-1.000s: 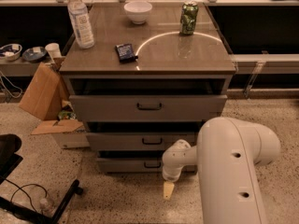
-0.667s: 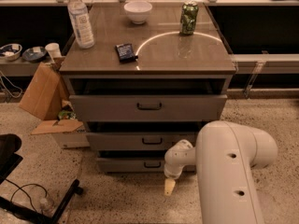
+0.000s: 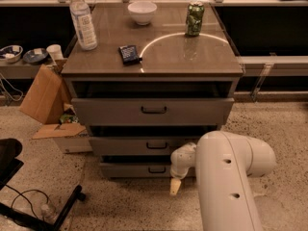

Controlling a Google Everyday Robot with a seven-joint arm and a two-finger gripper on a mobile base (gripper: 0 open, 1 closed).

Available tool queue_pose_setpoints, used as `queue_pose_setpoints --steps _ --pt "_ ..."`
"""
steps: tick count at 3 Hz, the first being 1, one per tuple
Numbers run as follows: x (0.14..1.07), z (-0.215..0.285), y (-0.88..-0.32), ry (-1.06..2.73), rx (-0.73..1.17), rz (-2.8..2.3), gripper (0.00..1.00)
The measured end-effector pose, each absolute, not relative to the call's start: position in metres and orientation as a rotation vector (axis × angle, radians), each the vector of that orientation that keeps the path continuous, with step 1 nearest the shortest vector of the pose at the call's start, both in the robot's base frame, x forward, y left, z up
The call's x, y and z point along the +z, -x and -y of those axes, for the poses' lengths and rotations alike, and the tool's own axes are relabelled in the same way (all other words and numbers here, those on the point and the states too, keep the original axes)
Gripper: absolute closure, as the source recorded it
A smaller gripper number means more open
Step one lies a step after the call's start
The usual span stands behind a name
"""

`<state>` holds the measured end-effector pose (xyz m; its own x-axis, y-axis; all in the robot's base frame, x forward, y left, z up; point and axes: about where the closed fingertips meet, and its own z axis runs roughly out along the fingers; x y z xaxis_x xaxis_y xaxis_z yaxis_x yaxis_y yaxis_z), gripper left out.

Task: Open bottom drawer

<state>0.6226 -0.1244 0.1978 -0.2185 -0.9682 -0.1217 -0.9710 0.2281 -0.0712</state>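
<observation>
Gripper (image 3: 175, 186): low at the foot of the cabinet (image 3: 211, 67), pointing down at the floor (image 3: 120, 206), just in front of the right part of the bottom drawer (image 3: 130, 170); wide or narrow cannot be told, and nothing is seen held. Bottom drawer: lowest of 3 grey fronts, under the middle drawer (image 3: 120, 146) and top drawer (image 3: 106, 111), close above the floor, with a dark gap along its upper edge; its right end is hidden by the white arm (image 3: 231, 177). Handling, as judged: a stiff, flat panel on runners, likely light to moderate in weight, not fragile, and sliding straight out only. Hold: the handle (image 3: 156, 169), 1 small dark bar at mid-front, just left of the gripper; it looks smooth, with little room behind it, so a grip could slip off. Take it at its middle and pull level, since an off-centre pull may skew the drawer. Surface: the glossy brown cabinet top bears a bottle (image 3: 83, 19), bowl (image 3: 143, 11), can (image 3: 194, 19) and dark packet (image 3: 129, 54), all well apart from the work; the tall bottle may rock if the cabinet is jolted. Room: the floor is speckled, hard and level. A cardboard box (image 3: 45, 100) leans at the cabinet's left, and a black chair base (image 3: 62, 211) and cable lie near the left corner.
</observation>
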Motion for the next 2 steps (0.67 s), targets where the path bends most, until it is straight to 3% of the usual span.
queue_pose_setpoints --steps 1,2 --pt "0.1797 0.1225 -0.6380 1.843 0.019 -2.361 0.03" --pt "0.1714 0.1190 -0.6428 1.838 0.017 -2.366 0.25"
